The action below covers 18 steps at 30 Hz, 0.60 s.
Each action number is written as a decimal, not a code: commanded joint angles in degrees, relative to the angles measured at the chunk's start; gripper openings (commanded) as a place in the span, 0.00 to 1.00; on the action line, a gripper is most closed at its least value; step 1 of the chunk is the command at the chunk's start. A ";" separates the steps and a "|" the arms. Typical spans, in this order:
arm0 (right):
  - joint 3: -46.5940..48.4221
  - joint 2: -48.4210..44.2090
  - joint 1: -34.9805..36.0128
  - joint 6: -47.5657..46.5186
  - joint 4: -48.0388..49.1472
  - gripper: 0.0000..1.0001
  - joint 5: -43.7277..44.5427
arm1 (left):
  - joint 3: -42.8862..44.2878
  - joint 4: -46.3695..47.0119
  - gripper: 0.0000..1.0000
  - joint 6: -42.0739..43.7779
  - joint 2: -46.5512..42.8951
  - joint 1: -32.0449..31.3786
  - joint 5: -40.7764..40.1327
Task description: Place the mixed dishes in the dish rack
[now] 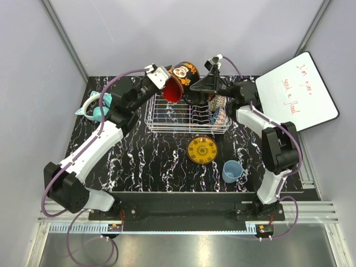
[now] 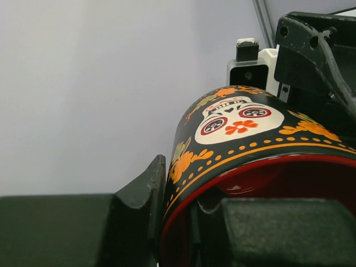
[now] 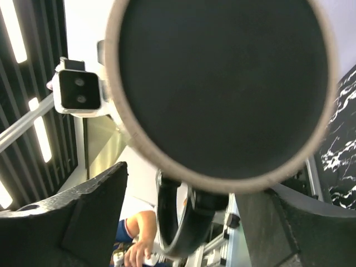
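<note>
Dark mug (image 1: 183, 75): skull-and-flower pattern, red inside; held in the air over the far edge of the dish rack (image 1: 167, 125), lying on its side, mouth toward the left arm, base toward the right.
Left gripper (image 2: 189, 222): jaws pinching the mug's rim, one finger outside the wall, one inside the red bowl of it.
Right gripper (image 3: 194, 181): jaws spread, one finger on either side of the mug's round base; contact not discernible.
Handle (image 3: 172, 222): hanging below the body in the right wrist view, between the spread fingers.
Step in hand: probably a hand-over from left to right, or a two-armed steadying before lowering.
Handling: likely glazed ceramic, so stiff, fairly heavy for a thin rim pinch, slippery, chippable against wire tines.
Best hold: across the body near the base, or wall pinch at the rim; handle left free.
Risk: rotation about the rim pinch if released before the second grip seats.
Remaining on tabletop (image 1: 144, 161): yellow patterned plate (image 1: 202, 149) just before the rack, light-blue cup (image 1: 232, 170) nearer the right arm.
</note>
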 commanded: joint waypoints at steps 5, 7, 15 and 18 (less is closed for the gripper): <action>6.60 1.88 3.10 2.63 13.55 0.68 -0.75 | 6.56 12.07 0.00 0.43 2.79 -0.36 -0.06; 6.34 1.88 3.10 2.72 13.64 0.65 -0.75 | 6.65 12.07 0.00 0.69 3.41 -0.36 0.20; 9.32 3.99 4.32 4.21 13.55 0.43 -1.80 | 6.13 12.16 0.00 1.48 4.73 -0.36 0.46; 9.59 4.61 4.68 4.65 13.29 0.19 -2.60 | 6.30 12.16 0.00 1.57 5.34 -0.36 0.55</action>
